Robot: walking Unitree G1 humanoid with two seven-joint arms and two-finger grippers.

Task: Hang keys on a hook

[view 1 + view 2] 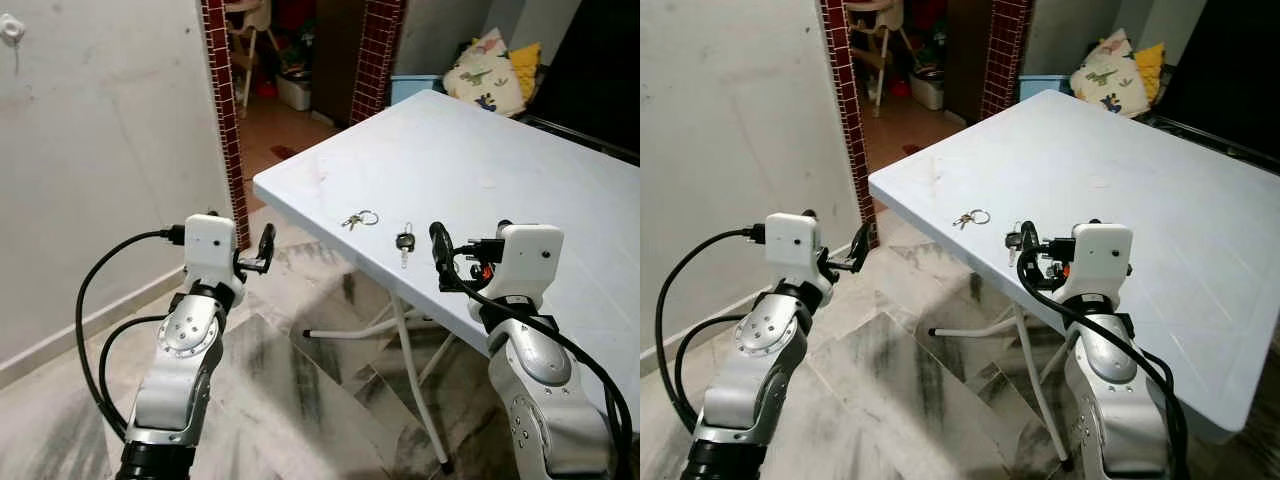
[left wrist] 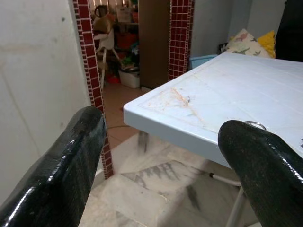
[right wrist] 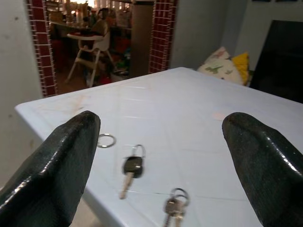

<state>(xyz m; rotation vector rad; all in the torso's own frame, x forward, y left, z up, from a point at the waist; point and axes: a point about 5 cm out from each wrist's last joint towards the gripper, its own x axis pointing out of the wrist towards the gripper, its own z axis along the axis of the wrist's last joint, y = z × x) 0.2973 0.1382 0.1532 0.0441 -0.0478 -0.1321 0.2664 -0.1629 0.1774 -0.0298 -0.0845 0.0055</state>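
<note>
Small key bunch (image 1: 358,219) and black-headed key (image 1: 404,241) lie near the white table (image 1: 520,170) front edge. Right gripper (image 3: 156,156), fingers spread and empty, hovers just short of them; descend squarely over one. Left gripper (image 2: 165,156) open, beside the table. Wall hook (image 1: 11,30) tiny, its shape unclear.

Keys (image 1: 358,219): small silver bunch on a ring, flat on white table (image 1: 560,190) near its front-left edge. Black-headed key (image 1: 404,243) lies just at its 4 o'clock, apart, blade toward edge. Hook (image 1: 11,30): white, on wall, far at 10 o'clock.
</note>
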